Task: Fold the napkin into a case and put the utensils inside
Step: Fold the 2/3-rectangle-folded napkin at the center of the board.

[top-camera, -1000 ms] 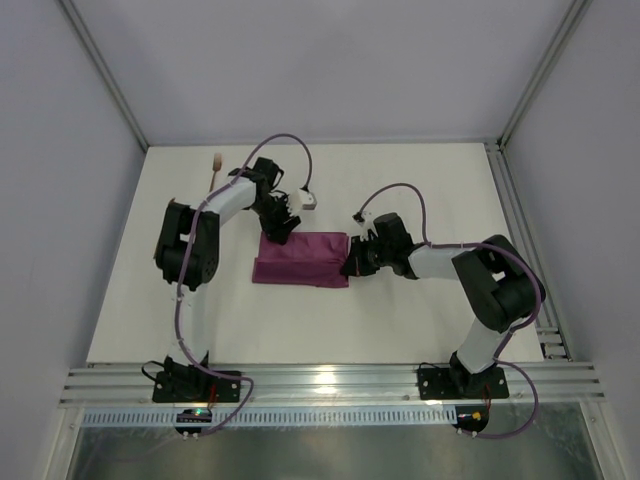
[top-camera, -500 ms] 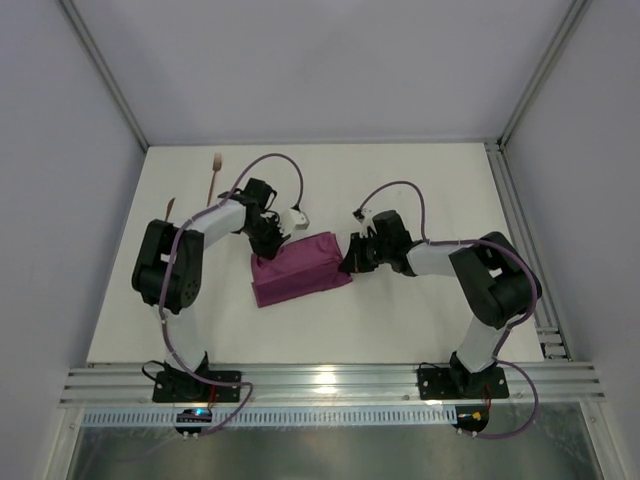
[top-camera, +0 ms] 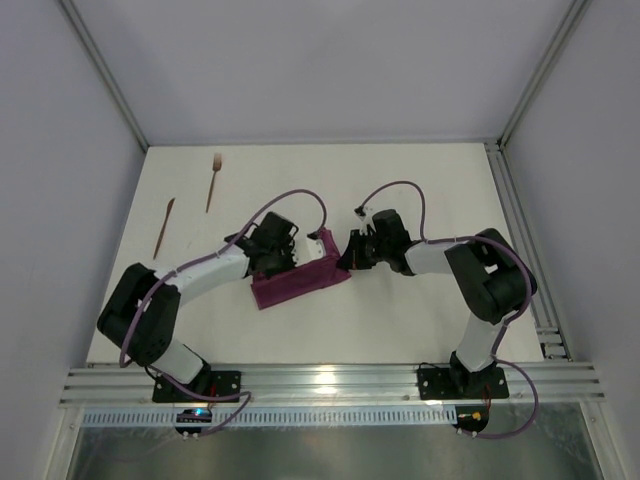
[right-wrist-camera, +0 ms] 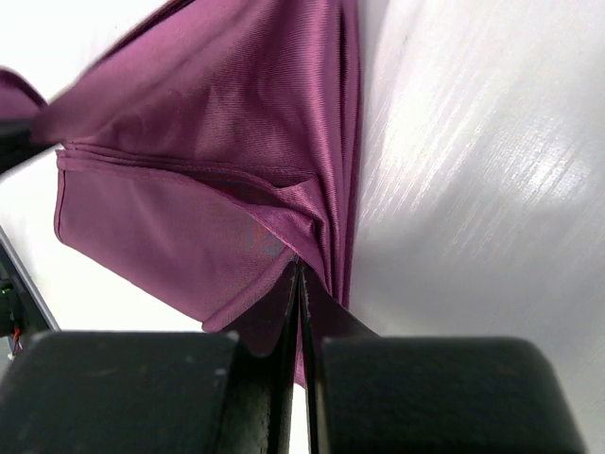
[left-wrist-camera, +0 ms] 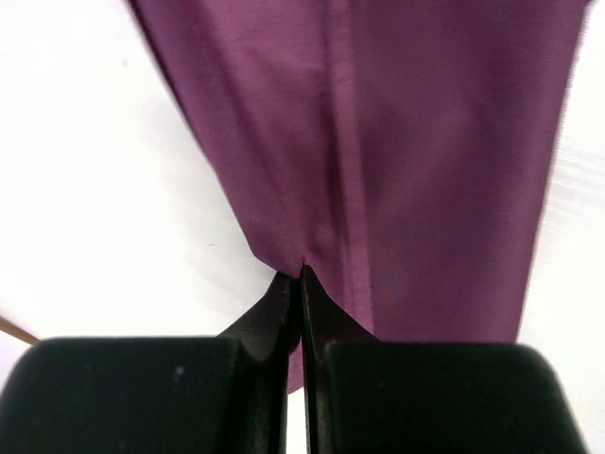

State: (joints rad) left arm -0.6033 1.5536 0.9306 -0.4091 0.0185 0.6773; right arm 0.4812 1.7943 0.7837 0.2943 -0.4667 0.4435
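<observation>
Napkin, a plum-purple, slightly shiny cloth point(top-camera: 300, 283), lies folded into a narrow band near the middle of the white table point(top-camera: 420, 320), slanting up toward the right. It looks light, limp and a little slippery, so I judge it best taken at hemmed edges or corners, with all layers pinched together. Far left, well apart from it, lie the slim brown wooden knife-like stick point(top-camera: 165, 226) and the small brown wooden fork point(top-camera: 213, 180). The left arm reaches low and forward-right, and the left end effector point(left-wrist-camera: 301, 279) is pressed together on a hemmed fold at the cloth's left end. The right arm doubles back inward, elbow out, and the right end effector point(right-wrist-camera: 298, 270) pinches bunched layers at the right corner.
</observation>
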